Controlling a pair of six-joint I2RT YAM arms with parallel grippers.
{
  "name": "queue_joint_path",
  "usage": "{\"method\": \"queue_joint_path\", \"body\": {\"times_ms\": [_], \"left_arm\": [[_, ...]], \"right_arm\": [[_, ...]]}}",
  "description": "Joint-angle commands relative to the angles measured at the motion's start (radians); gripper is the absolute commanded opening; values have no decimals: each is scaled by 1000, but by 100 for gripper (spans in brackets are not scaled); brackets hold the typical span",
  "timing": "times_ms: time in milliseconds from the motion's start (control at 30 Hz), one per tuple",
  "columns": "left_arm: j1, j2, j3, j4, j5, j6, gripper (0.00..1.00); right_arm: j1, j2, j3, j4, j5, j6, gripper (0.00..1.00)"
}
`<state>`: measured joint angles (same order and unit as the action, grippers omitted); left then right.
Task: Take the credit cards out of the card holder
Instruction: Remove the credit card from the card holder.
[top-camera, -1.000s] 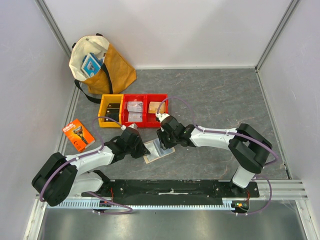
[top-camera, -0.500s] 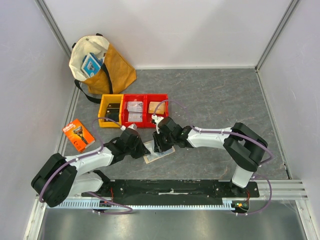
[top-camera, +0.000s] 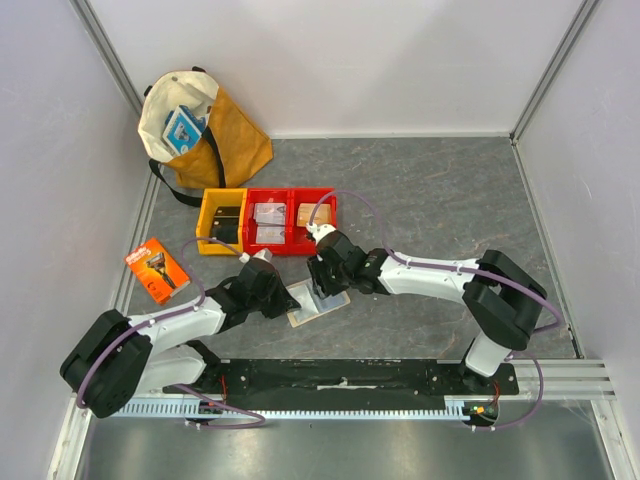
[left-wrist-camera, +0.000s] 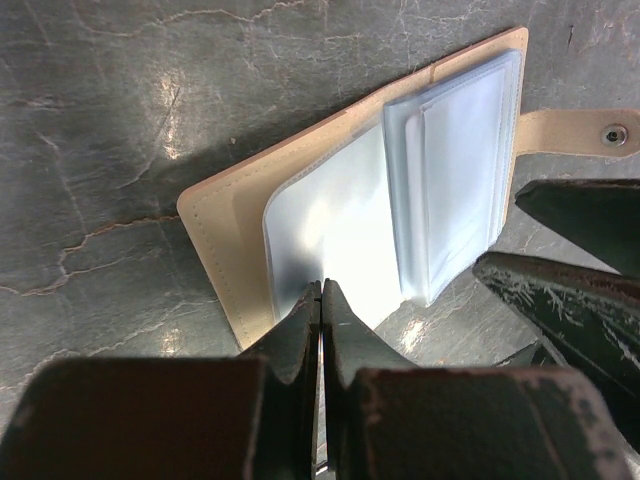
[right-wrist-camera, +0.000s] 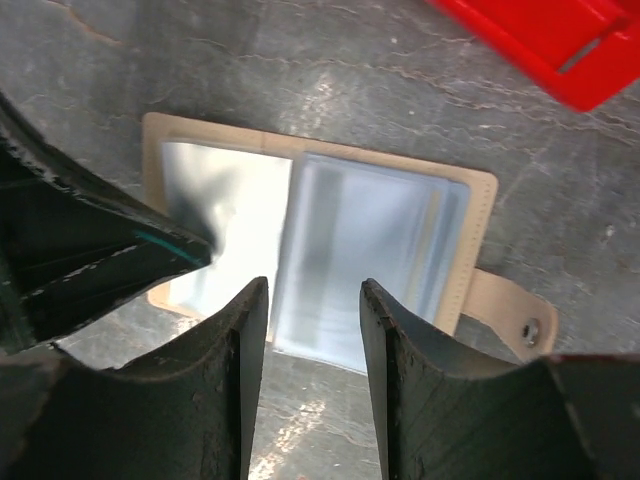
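The card holder (top-camera: 318, 303) lies open and flat on the grey table (top-camera: 430, 200), just in front of the two arm bases and between the two grippers. Its beige cover faces down and the pale blue-grey plastic sleeves (left-wrist-camera: 340, 215) face up. The snap tab (right-wrist-camera: 505, 310) sticks out from one short edge and rests on the table. Whether the credit cards are inside the sleeves I cannot tell; the plastic shines too much.

The left gripper (left-wrist-camera: 321, 292) comes from 9 o'clock of the holder. Its two fingers are pressed together, and their tips are at the near edge of the sleeve on the side away from the tab. If they pinch the plastic, the left wrist view does not show it.

The right gripper (right-wrist-camera: 312, 300) comes from 1 o'clock. Its fingers stand apart over the sleeve stack on the tab side, with nothing between them.

At 12 o'clock of the holder stand two red bins (top-camera: 290, 222), with a yellow bin (top-camera: 222, 220) touching them at their left. At 9 o'clock, well apart, lies an orange razor package (top-camera: 158, 270). At 11 o'clock, in the far corner, a yellow and cream tote bag (top-camera: 205, 130) leans.
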<state>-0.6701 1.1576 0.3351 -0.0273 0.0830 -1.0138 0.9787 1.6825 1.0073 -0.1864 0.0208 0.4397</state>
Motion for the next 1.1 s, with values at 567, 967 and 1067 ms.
{"method": "queue_joint_path", "body": {"times_ms": [567, 967, 1067], "left_arm": [[-3, 27, -21, -63, -25, -5, 4], [-3, 28, -22, -59, -22, -8, 4], [-3, 30, -22, -57, -23, -8, 4]], "right_arm": [[29, 68, 50, -82, 137, -35, 46], [87, 42, 89, -142, 251, -48, 47], [92, 33, 102, -154, 275, -49, 49]]}}
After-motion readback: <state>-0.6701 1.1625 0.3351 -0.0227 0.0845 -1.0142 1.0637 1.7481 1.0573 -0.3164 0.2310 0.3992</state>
